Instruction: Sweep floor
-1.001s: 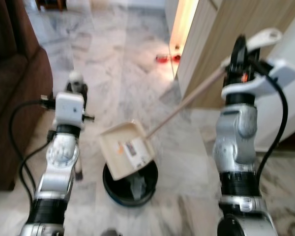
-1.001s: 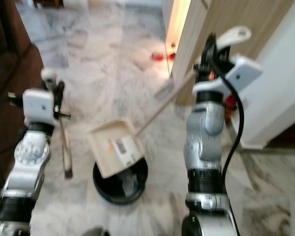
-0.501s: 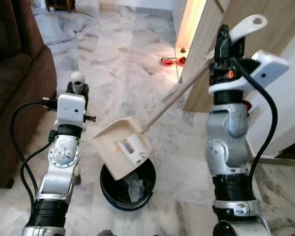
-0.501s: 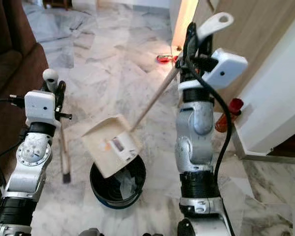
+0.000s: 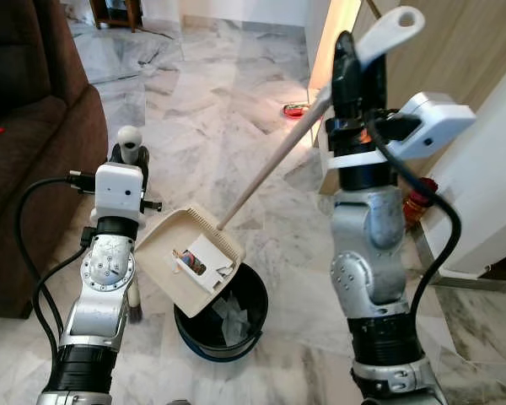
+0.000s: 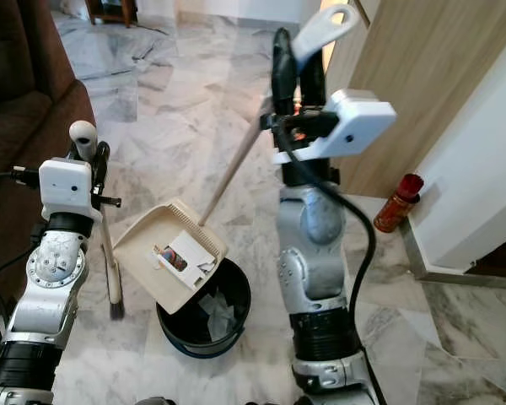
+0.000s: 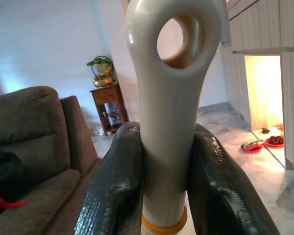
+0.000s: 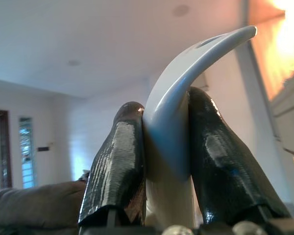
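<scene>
A cream dustpan (image 5: 188,259) hangs tilted above a black bin (image 5: 226,319), its mouth turned down and to the left. Scraps and a white slip lie inside the pan. Its long pale handle (image 5: 270,160) rises to my right gripper (image 5: 360,72), which is shut on the curved handle top (image 8: 186,63). My left gripper (image 5: 131,159) is shut on the broom handle (image 7: 169,98), a cream grip with a hanging hole. The broom (image 6: 110,253) stands upright beside my left arm, its head on the floor left of the bin. Crumpled paper lies in the bin.
A brown sofa (image 5: 25,126) fills the left side. A wooden cabinet (image 5: 455,51) and a white wall stand to the right, with a red bottle (image 6: 400,202) at their foot. Red dishes (image 5: 297,110) sit on the marble floor ahead. A small wooden table (image 5: 118,10) stands at the back.
My right gripper has swung left and up with the dustpan handle. The pan has shifted a little left over the bin. The left arm and broom have held still.
</scene>
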`<state>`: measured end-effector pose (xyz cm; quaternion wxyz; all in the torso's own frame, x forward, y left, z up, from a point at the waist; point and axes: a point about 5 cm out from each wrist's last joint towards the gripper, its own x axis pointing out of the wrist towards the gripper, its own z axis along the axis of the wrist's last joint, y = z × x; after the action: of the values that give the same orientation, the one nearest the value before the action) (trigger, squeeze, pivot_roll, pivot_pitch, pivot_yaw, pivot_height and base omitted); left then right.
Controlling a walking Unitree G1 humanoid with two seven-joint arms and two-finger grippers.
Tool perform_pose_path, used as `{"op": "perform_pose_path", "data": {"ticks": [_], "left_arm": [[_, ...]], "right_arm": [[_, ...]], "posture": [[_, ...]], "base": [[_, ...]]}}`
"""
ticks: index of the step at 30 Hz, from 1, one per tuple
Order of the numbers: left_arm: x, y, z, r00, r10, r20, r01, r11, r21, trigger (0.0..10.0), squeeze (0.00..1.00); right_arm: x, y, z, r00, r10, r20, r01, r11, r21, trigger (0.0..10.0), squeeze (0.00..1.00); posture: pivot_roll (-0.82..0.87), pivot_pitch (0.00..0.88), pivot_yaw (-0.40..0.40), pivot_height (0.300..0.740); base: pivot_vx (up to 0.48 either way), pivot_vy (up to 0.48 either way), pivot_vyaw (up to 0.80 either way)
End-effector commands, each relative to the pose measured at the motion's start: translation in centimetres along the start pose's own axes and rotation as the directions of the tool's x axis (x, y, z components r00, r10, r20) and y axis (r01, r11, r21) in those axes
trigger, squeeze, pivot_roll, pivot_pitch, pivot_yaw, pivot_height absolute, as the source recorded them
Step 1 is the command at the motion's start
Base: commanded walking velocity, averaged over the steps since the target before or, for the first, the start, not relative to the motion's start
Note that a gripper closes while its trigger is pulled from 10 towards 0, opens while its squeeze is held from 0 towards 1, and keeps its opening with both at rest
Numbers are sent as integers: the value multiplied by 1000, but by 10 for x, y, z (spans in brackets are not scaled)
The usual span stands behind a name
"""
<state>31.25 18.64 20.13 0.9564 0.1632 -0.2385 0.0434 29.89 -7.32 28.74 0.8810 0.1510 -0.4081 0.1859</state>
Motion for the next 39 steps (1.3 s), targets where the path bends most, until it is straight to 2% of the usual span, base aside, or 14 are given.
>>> {"op": "perform_pose_path", "data": {"ticks": [1,3,4,9,12,13,14,16,24,31,39], "left_arm": [[3,-3,17,996,-21,90,18,999,31,10000,0],[2,-3,16,996,-20,88,17,999,28,10000,0],[2,-4,16,996,-19,87,17,1000,26,10000,0],[2,-4,16,996,-19,85,17,1000,24,10000,0],[2,-5,16,996,-21,84,20,1000,22,10000,0],[1,-5,16,996,-22,82,20,1000,21,10000,0],[1,-5,16,996,-22,82,20,1000,21,10000,0],[1,-5,16,996,-21,82,20,1000,19,10000,0],[1,-5,15,997,-18,80,17,1000,20,10000,0],[0,-4,15,997,-15,79,13,1000,22,10000,0],[0,-4,15,997,-14,80,12,1000,24,10000,0]], "right_arm": [[3,13,18,994,42,104,-43,999,5,10000,0],[2,17,18,993,53,104,-54,999,4,10000,0],[-1,22,17,991,87,104,-84,996,-24,10000,0],[-4,27,16,988,116,98,-110,992,-65,10000,0],[-5,25,14,992,100,82,-91,990,-104,10000,0],[-4,20,13,995,62,76,-50,987,-154,10000,0],[-4,18,13,996,49,76,-36,986,-165,10000,0],[-1,11,16,995,10,95,7,984,-177,10000,0],[1,12,21,992,9,128,15,983,-183,10000,0],[-1,20,23,988,30,149,-3,984,-177,10000,0],[-3,34,30,971,131,199,-71,956,-283,10000,0]], "posture": [[313,121,-102,740],[312,122,-102,740],[311,123,-103,740],[310,124,-104,740],[311,125,-106,740],[312,126,-107,740],[312,126,-107,740],[312,127,-107,740],[312,129,-111,740],[313,131,-112,740],[311,131,-115,740]], "base": [[0,0,0],[0,0,0],[0,0,0],[0,0,0],[0,0,0],[0,0,0],[0,0,0],[0,0,0],[0,0,0],[0,0,0],[0,0,0]]}}
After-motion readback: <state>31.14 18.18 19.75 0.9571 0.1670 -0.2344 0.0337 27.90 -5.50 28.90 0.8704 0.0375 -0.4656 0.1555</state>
